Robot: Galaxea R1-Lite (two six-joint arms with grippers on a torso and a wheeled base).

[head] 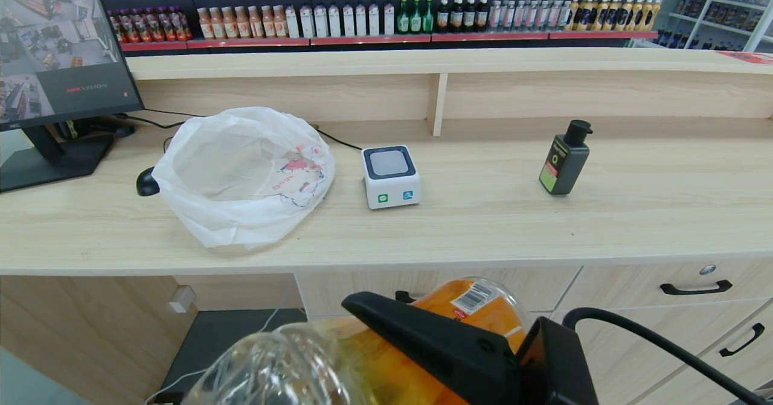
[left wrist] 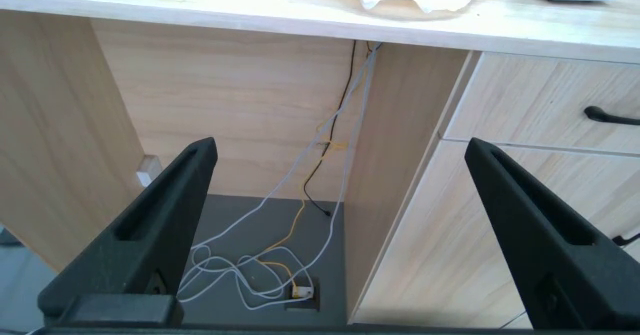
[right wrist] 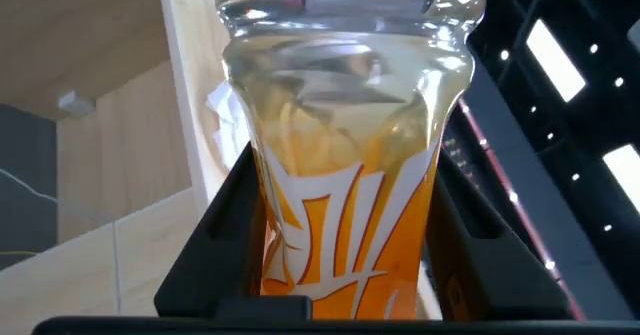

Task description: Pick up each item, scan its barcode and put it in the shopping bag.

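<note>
1. Bottle with an orange label (head: 489, 317) sat clamped between the fingers of the right gripper (right wrist: 345, 275), in front of the counter (head: 483, 236) and above its edge; it lay tilted, clear end toward the robot's left, with its barcode (head: 474, 297) turned upward.
2. Left gripper (left wrist: 340, 225) hung released and empty just above counter level, facing the cabinet front; it seemed parked out of the way, since one arm sufficed for the carry.
3. Scanner (head: 391, 175) stood mid-counter with its window facing up; the barcode would therefore have to face down over it, which called for a wrist turn.
4. Shopping bag (head: 241, 175) lay just beside the scanner on the robot's left, slumped with its mouth wide open; that placing kept the path from scan to drop short, though the soft rim might catch the bottle.
5. Dark pump bottle (head: 564, 160) stood upright on the counter, well apart to the right; by my judgement it waited its turn, so the task was at most partway done.
</note>
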